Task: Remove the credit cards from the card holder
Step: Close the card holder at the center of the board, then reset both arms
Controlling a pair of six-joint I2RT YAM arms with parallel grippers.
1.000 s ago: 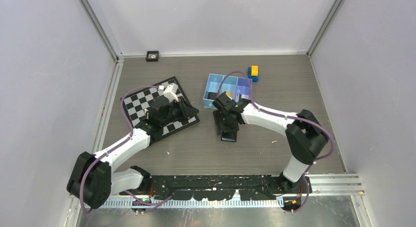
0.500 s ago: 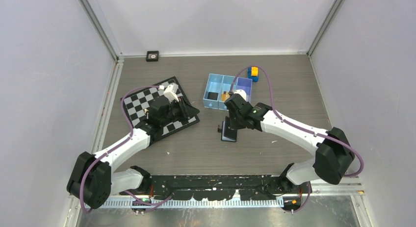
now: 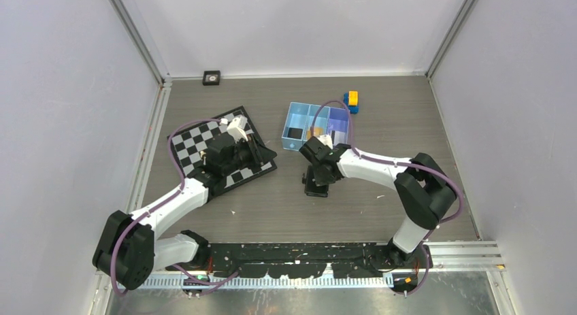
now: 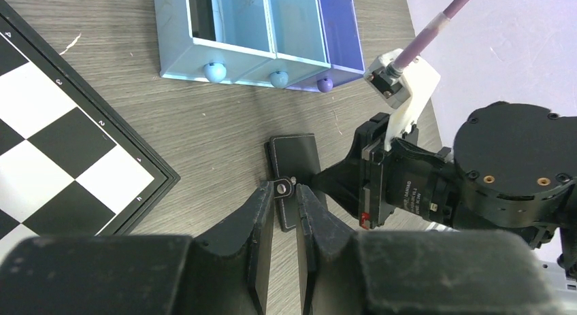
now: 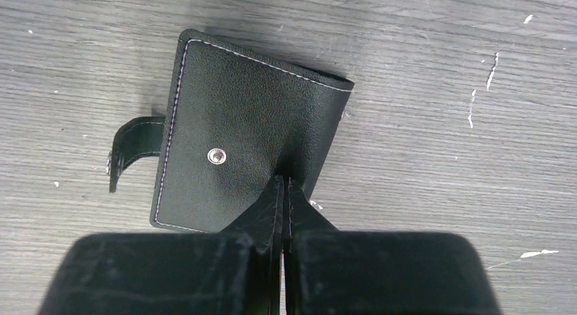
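Observation:
The black card holder [image 3: 316, 187] lies folded shut on the wood table, its snap tab [image 5: 129, 146] hanging loose at one side. My right gripper [image 5: 284, 181] is shut, and its joined tips press on the holder's top cover [image 5: 238, 124] near one edge. My left gripper [image 3: 263, 152] hovers over the chessboard's corner, apart from the holder. Its jaws stand slightly open with nothing between them [image 4: 286, 192]. The left wrist view shows the holder [image 4: 296, 155] beyond those tips. No credit cards show at the holder.
A light-blue three-compartment tray [image 3: 287, 128] stands behind the holder, with a dark item and a small orange item inside. Yellow-and-blue blocks [image 3: 352, 101] sit beside it. A chessboard [image 3: 197, 141] lies at the left, and a small black square [image 3: 211, 77] by the back wall.
The right gripper has closed. Its arm swung out to the right and came back, the tips staying at the holder. The left arm has not moved.

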